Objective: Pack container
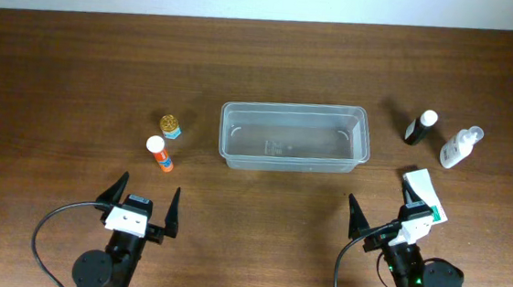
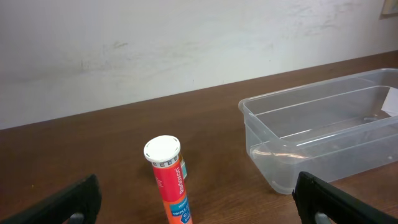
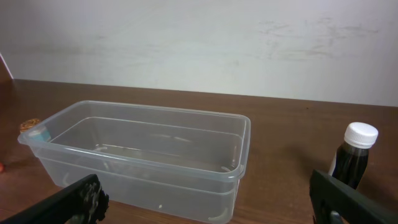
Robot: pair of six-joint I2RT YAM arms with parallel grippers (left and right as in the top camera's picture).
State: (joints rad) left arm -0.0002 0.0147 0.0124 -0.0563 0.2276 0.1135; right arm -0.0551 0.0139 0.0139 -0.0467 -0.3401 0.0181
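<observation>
Both of your arms sat folded low at the near edge of the dark wooden table [image 1: 60, 73], wrists level and pointing toward the far wall. Your left gripper [image 1: 145, 203] had its black, wedge-shaped fingers [image 2: 71, 202] spread wide with nothing between them. Your right gripper [image 1: 382, 208] was parted just as far and also gripped nothing, its fingers [image 3: 345, 199] sitting in the bottom corners of the wrist view.

The container [image 1: 294, 137] stood mid-table, ahead of both grippers and apart from them, with its long side across your view. It was thin translucent plastic, rectangular with rounded corners and a turned-out rim, and its glossy floor was bare.

To its left you had an upright orange tube [image 1: 159, 153] with a ribbed white cap, and near that a small jar [image 1: 171, 125] with a golden lid. To its right stood a dark bottle [image 1: 420, 127] with a white cap, and beside it a white spray bottle [image 1: 460, 148]. A white carton [image 1: 424, 195] with a green edge lay just beside your right gripper's outer finger. I could not tell whether they touched.
</observation>
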